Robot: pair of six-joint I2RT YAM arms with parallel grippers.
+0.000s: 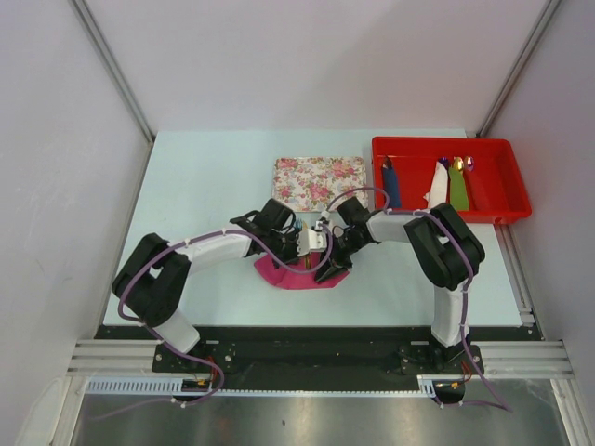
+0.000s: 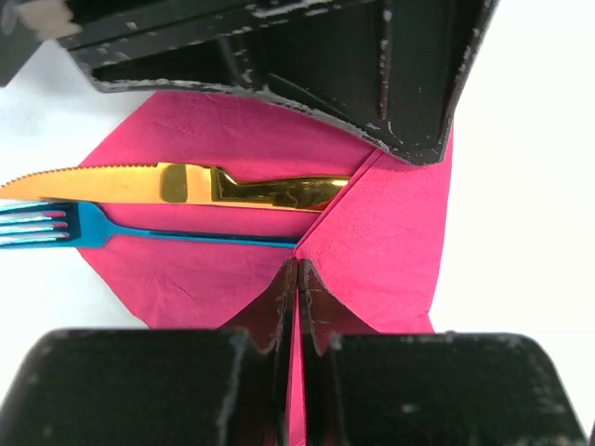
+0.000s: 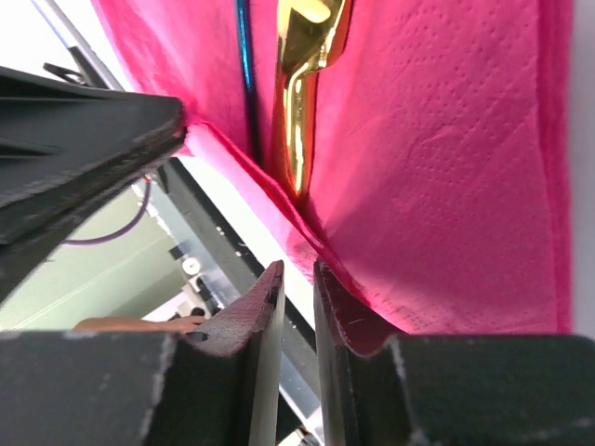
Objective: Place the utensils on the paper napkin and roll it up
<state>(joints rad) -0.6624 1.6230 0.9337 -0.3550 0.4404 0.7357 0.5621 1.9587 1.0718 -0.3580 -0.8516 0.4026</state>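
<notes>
Left gripper (image 2: 297, 271) is pinched shut on the napkin (image 2: 390, 232) — a sliver of pink shows between its fingers, at the edge of a flap folded over the handle ends. Right gripper (image 3: 298, 277) stands a narrow slit apart at the napkin's raised edge, with nothing visible in the slit. Knife (image 2: 186, 183) and fork (image 2: 56, 226) lie side by side on the napkin, their heads jutting past its corner — all on the table (image 1: 204, 177) between the arms.
</notes>
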